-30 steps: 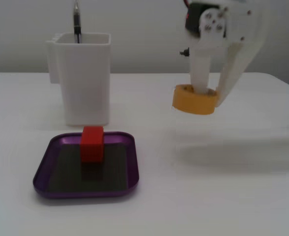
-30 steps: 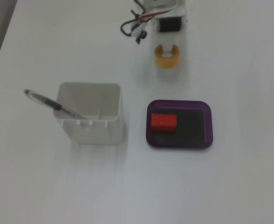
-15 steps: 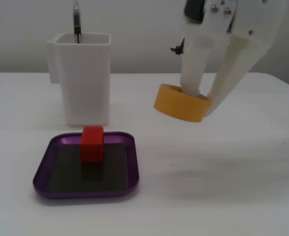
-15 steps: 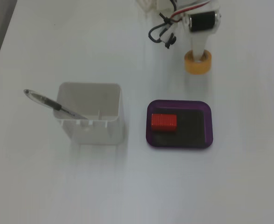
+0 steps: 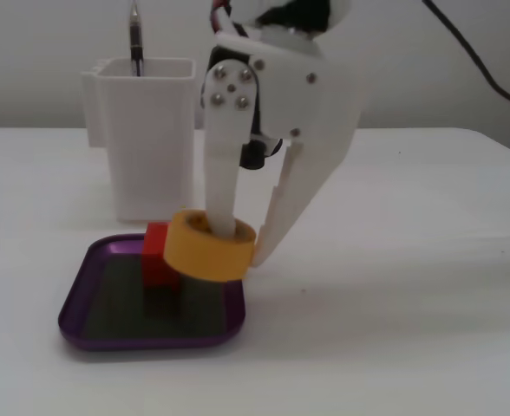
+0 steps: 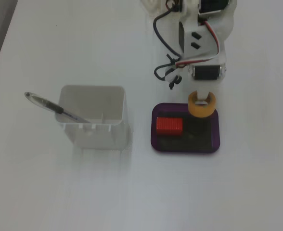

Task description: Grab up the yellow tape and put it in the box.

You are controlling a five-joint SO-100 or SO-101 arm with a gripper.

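The claw [image 5: 242, 247] has the yellow tape [image 5: 208, 247] firmly pinched: in a fixed view from the side, one slim white finger [image 5: 223, 186] drops straight down through the roll's hollow centre, while the broader white finger [image 5: 291, 204] presses against the outside of the ring on its right. The jaws are only as far apart as the wall of the roll is thick, so this is a narrow, clamped hold (no daylight to speak of between finger and tape). The roll hangs tilted, its open top turned toward the camera, and it sits clear above the tray floor rather than resting on it.

From above, in a fixed view, the yellow tape [image 6: 201, 104] shows as a ring at the top edge of the box [image 6: 186, 147], overlapping the rim on the arm's side, with the inner finger's white tip visible in the hole. The purple box [image 5: 77, 303] lies flat on the white table [image 5: 411, 286], its dark floor showing.

Inside it stands a red block [image 5: 157, 254], just left of the tape in the side view and partly hidden behind it; overhead, the red block [image 6: 169, 125] sits in the tray's left half. Further left in that view, a white pen holder [image 6: 94, 118] stands apart from the tray, with a pen [image 6: 55, 108] leaning out of it.
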